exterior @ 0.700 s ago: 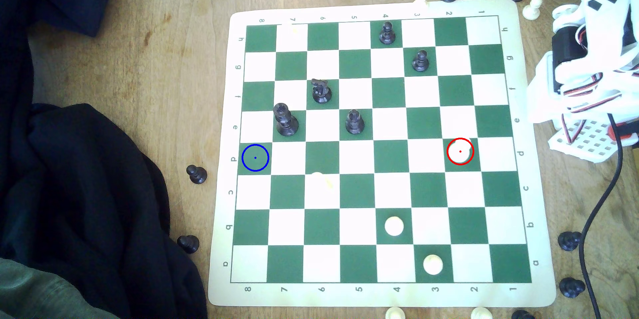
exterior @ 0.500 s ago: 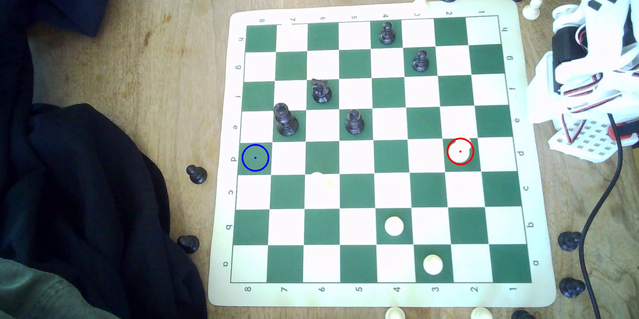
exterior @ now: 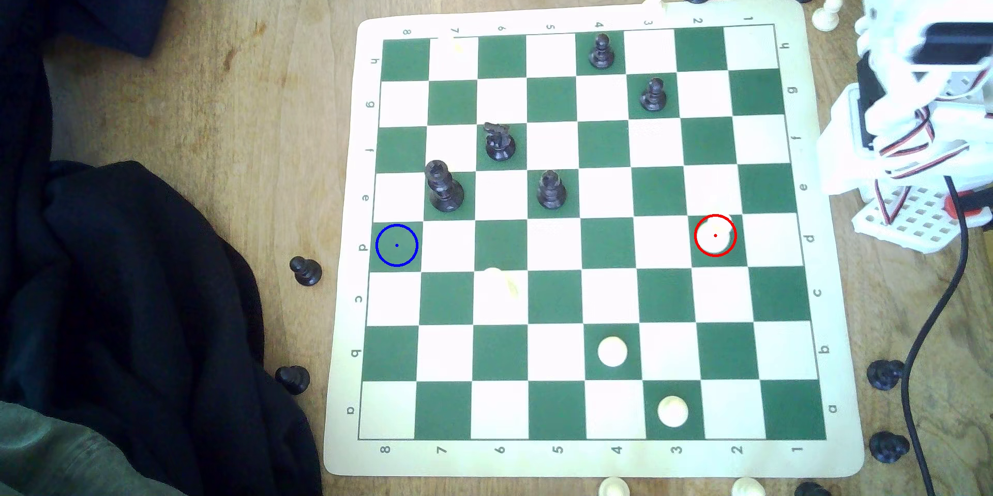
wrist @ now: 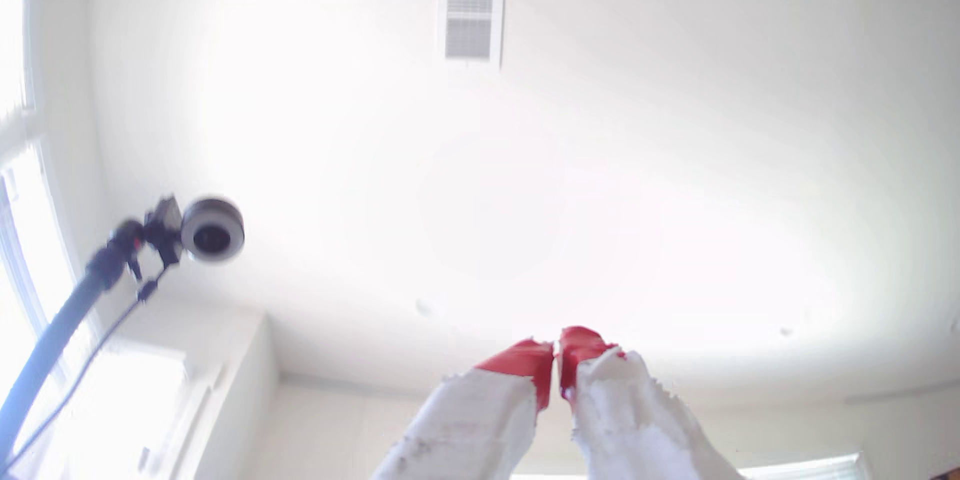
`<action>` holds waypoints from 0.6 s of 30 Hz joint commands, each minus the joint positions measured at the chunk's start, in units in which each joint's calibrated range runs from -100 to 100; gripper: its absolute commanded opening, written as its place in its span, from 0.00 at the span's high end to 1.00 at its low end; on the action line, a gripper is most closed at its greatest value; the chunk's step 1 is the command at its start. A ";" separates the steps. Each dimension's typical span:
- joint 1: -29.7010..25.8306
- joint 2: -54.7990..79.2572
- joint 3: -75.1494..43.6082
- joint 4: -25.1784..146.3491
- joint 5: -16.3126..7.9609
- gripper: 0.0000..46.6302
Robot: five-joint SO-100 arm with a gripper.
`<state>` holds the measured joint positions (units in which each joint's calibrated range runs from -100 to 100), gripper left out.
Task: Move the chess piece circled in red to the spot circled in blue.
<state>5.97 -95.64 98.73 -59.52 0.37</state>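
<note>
The chess piece [exterior: 714, 236], a pale round disc ringed in red, sits on a green square near the board's edge at the exterior view's right. The spot [exterior: 396, 245], a green square with a blue ring and dot, lies in the same row at the board's edge at the exterior view's left. The white arm [exterior: 924, 61] stands off the board at the exterior view's right, blurred. In the wrist view my gripper [wrist: 555, 350] points up at the ceiling, its red-tipped fingers [wrist: 524, 360] pressed together with nothing between them.
Several black pieces [exterior: 444, 187] stand on the board's far half; two white discs [exterior: 612, 351] sit near its front. Loose pieces lie around the green-and-white board [exterior: 838, 313]. Dark cloth [exterior: 134, 286] covers the table at the exterior view's left. A black cable [exterior: 935, 313] trails by the arm.
The arm's upper part has swung upward at the exterior view's right and is motion-blurred. No piece on the board has moved.
</note>
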 commanded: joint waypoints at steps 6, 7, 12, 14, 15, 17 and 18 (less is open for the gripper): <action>4.62 -0.11 -13.69 43.31 -0.20 1.00; 4.62 -0.11 -13.78 45.68 -0.20 1.00; 5.25 -0.11 -18.68 68.29 -0.29 0.87; 5.25 -0.11 -24.39 82.13 -0.29 0.80; 5.25 -0.11 -26.11 86.39 -0.34 0.81; 4.62 -0.11 -28.65 92.61 -0.93 0.83; 3.53 -0.11 -30.38 97.11 -2.54 0.80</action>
<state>11.14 -95.31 77.86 23.67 -0.07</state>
